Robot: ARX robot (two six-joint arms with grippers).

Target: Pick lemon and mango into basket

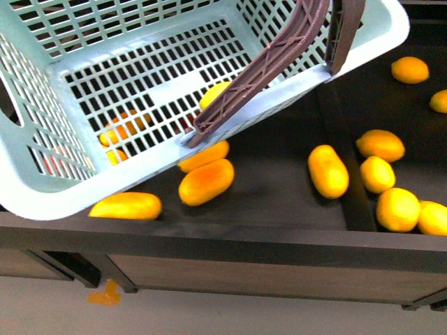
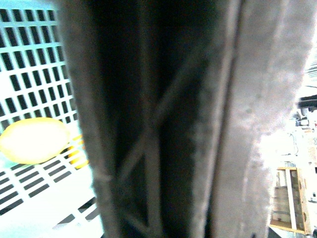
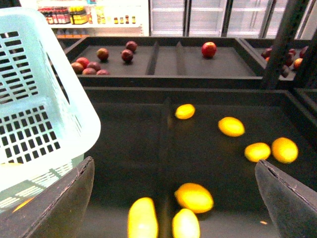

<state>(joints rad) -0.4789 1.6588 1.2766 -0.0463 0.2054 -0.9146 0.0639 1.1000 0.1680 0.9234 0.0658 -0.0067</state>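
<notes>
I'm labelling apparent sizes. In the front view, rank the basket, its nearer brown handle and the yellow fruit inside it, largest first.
1. basket
2. brown handle
3. yellow fruit, partly hidden behind the handle, so judged on its visible part only

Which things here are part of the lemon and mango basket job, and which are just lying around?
Job: basket; yellow fruit in it, likely the lemon; plain yellow mango.
Lying about: orange-tinted mangoes; red fruit on back shelf.
</notes>
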